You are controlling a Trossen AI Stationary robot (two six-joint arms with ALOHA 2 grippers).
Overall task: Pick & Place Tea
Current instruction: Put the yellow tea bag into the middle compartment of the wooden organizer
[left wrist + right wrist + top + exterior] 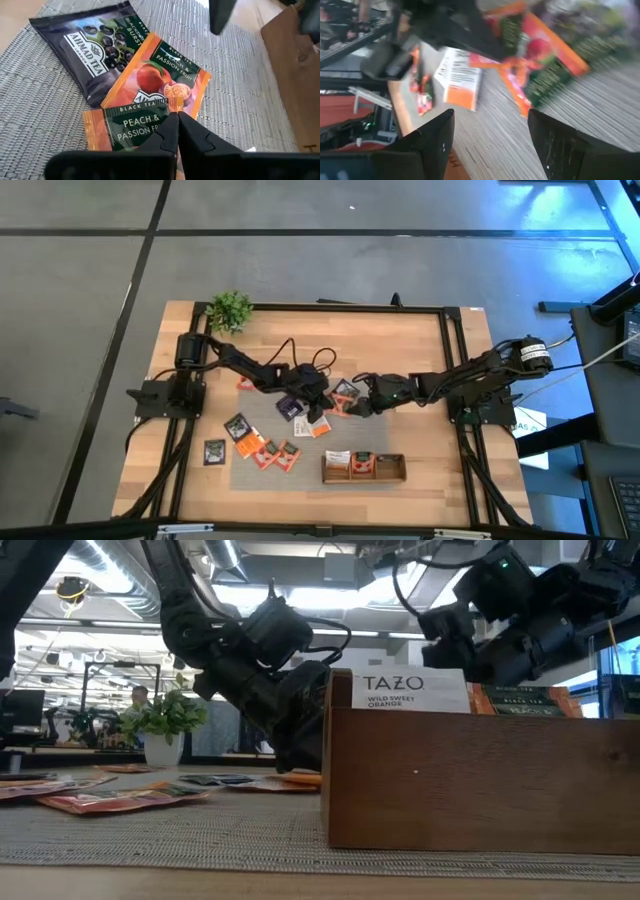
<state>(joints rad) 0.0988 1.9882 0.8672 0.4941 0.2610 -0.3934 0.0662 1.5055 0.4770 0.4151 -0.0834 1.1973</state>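
We see the right gripper (356, 407) near the middle of the table with its two dark fingers (432, 145) spread apart and nothing between them; past them lie blurred orange-and-green flat sachets (545, 60) and a white-and-orange sachet (460, 77) on the woven grey rectangular mat (600, 115).

At nine o'clock from it, the left gripper (318, 412) is down over the mat with its dark fingers (192, 140) pressed together. Their tips sit right over an orange peach-and-passion-fruit sachet (127, 127); whether they pinch its edge we cannot tell. A second orange peach sachet (160, 70) lies overlapping it, and a dark purple blackcurrant sachet (92, 45) lies partly under that one, all flat on the mat.

Outward, in the high view, the grey mat (262, 435) carries more small square sachets: a cluster of orange ones (270, 452) at about seven o'clock from the left gripper, a dark one (237, 426) beside them, and another dark one (214, 451) just off the mat's edge on the bare wooden table (420, 340).

At five o'clock from the grippers stands the long wooden tray (392, 476). White-and-orange sachets (415, 690) stand upright in one end compartment, orange ones (361, 464) in the middle; the other end compartment we cannot judge.

A small green potted plant (229, 308) sits at the table's far edge, about eleven o'clock.
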